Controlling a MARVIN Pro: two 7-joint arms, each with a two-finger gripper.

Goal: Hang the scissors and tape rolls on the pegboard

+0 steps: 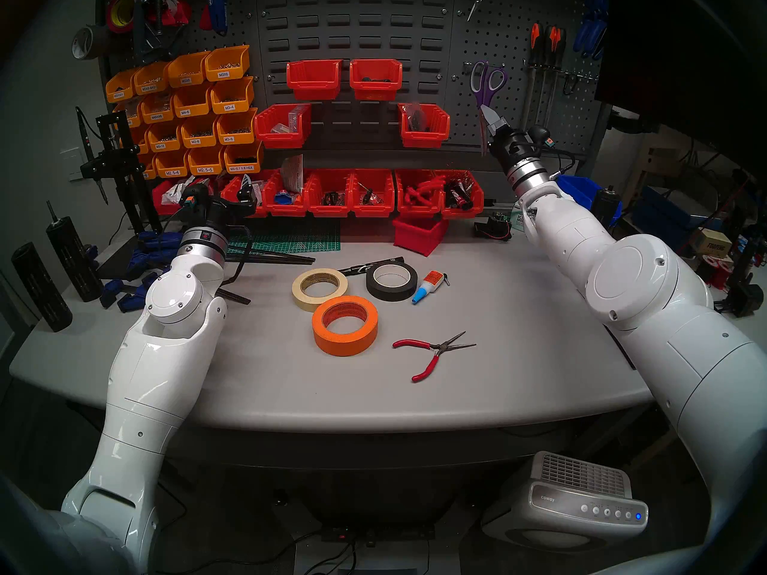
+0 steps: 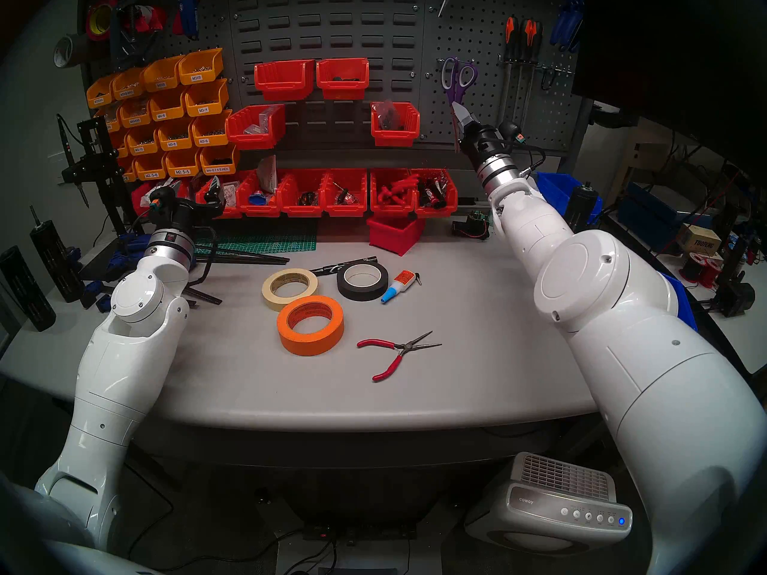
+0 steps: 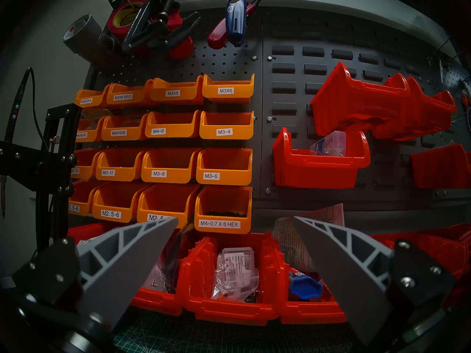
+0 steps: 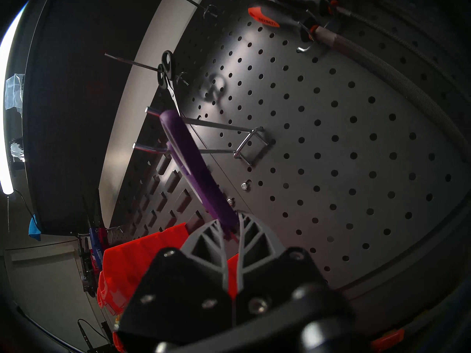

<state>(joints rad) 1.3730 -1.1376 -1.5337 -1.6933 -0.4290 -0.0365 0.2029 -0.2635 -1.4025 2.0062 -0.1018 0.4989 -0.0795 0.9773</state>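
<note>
- Tape rolls lie flat mid-table: orange tape roll (image 1: 345, 325) nearest, cream tape roll (image 1: 320, 288) and black tape roll (image 1: 392, 281) just behind.
- Left gripper (image 3: 235, 245) gapes empty before red bins (image 3: 234, 276) holding bagged parts.
- Right gripper (image 4: 230, 229) clamps the scissors (image 1: 488, 82), whose handles are over a double-prong hook (image 4: 229, 138) on the pegboard (image 4: 331, 141).

I see the grey table (image 1: 519, 354) mid-frame. On it lie three tape rolls (image 1: 345, 325), red pliers (image 1: 431, 352), a glue bottle (image 1: 427, 286) and a marker (image 1: 369, 267).

"M3X6" on orange bin (image 3: 227, 90)
</note>
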